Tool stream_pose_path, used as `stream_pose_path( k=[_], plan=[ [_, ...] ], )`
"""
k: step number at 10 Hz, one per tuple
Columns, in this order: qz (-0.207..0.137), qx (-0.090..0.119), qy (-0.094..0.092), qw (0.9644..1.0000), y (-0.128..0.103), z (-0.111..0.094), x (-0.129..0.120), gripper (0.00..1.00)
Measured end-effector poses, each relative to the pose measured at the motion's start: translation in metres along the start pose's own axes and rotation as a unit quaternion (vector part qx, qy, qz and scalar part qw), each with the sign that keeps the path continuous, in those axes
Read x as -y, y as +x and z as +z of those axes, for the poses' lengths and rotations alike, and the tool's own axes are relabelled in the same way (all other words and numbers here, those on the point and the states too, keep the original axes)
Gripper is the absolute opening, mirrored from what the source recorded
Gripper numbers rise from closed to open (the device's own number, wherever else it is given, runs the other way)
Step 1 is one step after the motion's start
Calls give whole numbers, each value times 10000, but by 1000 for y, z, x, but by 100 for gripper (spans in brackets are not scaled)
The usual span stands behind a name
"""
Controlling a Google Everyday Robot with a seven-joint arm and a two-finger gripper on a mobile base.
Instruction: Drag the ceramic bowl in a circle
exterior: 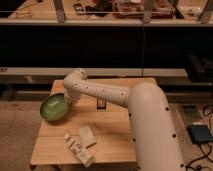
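Observation:
The ceramic bowl [54, 107] is a wide, shallow, glossy green dish at the left edge of the wooden table [115, 130], partly overhanging it. My white arm reaches across from the right, and my gripper [68, 99] is at the bowl's right rim, hidden behind the wrist.
A white capped bottle [78, 149] and a pale flat packet [87, 135] lie near the table's front left. A small dark object [101, 103] sits mid-table under the arm. A dark shelf unit stands behind the table. A blue-grey box [201, 133] lies on the floor at right.

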Motion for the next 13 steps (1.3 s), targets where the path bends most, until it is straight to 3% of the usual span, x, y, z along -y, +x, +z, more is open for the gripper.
stream_pose_path(
  k=[2, 4, 8, 9, 10, 13],
  plan=[
    [170, 37, -178, 9997, 6, 4, -17, 0],
    [367, 39, -465, 9982, 12, 0, -50, 0],
    [605, -231, -986, 9930, 6, -58, -135, 0],
    [573, -229, -1175, 9912, -11, -80, -161, 0],
    [475, -181, -1238, 9910, -25, -88, -169, 0],
    [-197, 306, -1356, 9901, -86, -92, -167, 0]
  ],
)
